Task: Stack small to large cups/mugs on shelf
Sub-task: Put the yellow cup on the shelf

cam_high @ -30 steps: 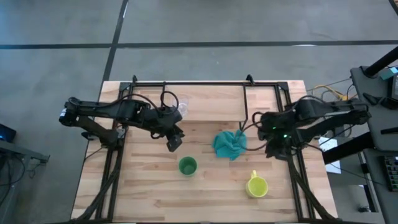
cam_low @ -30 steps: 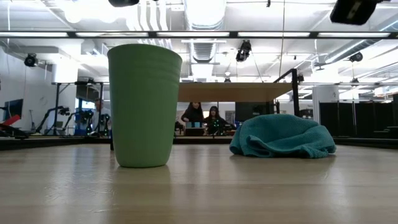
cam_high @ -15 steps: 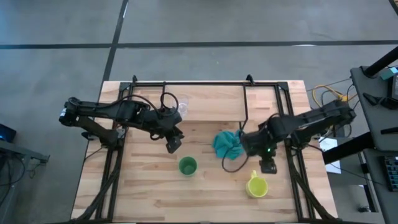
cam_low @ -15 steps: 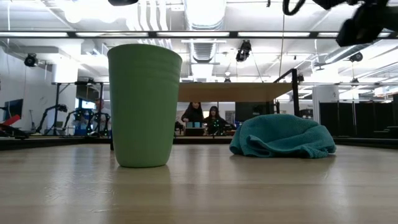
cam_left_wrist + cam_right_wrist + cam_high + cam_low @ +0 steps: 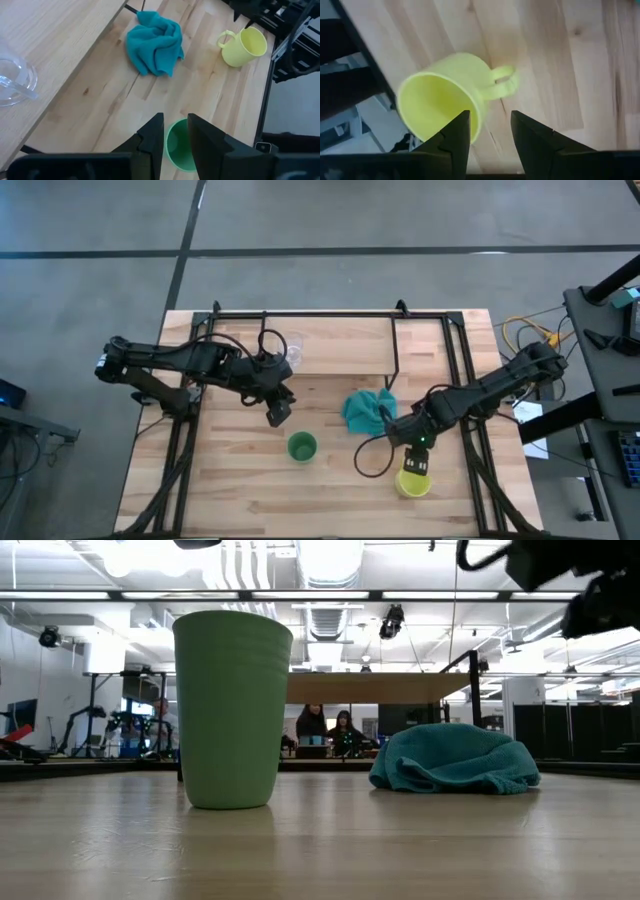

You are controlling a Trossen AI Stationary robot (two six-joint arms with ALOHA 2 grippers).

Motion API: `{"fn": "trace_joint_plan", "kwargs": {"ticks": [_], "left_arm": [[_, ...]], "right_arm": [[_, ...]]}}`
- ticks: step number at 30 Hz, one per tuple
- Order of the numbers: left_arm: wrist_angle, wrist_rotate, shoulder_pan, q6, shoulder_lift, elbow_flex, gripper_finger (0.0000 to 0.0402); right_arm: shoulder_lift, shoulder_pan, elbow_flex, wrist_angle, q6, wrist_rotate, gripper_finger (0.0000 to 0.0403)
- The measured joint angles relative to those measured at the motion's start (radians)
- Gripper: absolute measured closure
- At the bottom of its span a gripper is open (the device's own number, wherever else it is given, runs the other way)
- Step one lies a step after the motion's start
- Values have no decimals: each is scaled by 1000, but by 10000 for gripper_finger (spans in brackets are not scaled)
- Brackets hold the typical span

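Note:
The green cup (image 5: 302, 447) stands upright on the table, large in the low view (image 5: 232, 708). My left gripper (image 5: 279, 413) hovers just to its far left, open by a narrow gap with nothing between its fingers (image 5: 175, 132). The yellow mug (image 5: 406, 485) stands upright near the table's near right. My right gripper (image 5: 417, 467) hangs open right above it, pointing down, with its fingers (image 5: 490, 130) over the mug's wall (image 5: 445, 97) on the handle (image 5: 502, 82) side. The clear glass cup (image 5: 291, 352) sits on the light-wood shelf (image 5: 340, 340).
A crumpled teal cloth (image 5: 366, 412) lies on the table between the two arms, by the shelf's black leg (image 5: 393, 370). The shelf plank shows behind the cloth in the low view (image 5: 375, 687). People sit in the room far beyond the table.
My right gripper has swung from the table's right side, beside the cloth, toward the near edge and down, rolling as it went. It now hangs right over the yellow mug. No object has moved.

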Motion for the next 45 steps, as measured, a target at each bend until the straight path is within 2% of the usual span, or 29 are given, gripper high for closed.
{"fn": "trace_joint_plan", "kwargs": {"ticks": [8,11,17,27,38,45], "left_arm": [[0,21,-1,-7,-2,0,329],[0,36,-1,-7,-10,0,329],[0,37,-1,-4,-37,0,329],[2,38,-2,1,-74,0,329],[10,38,-5,1,-83,0,329],[9,39,-8,2,-84,0,329]], "right_arm": [[0,39,-77,34,102,-10,269],[0,55,-82,79,175,-37,269],[4,109,-80,144,270,-26,269],[67,135,-105,153,299,20,275],[70,137,-103,154,307,20,327],[69,117,-103,157,257,26,366]]}}
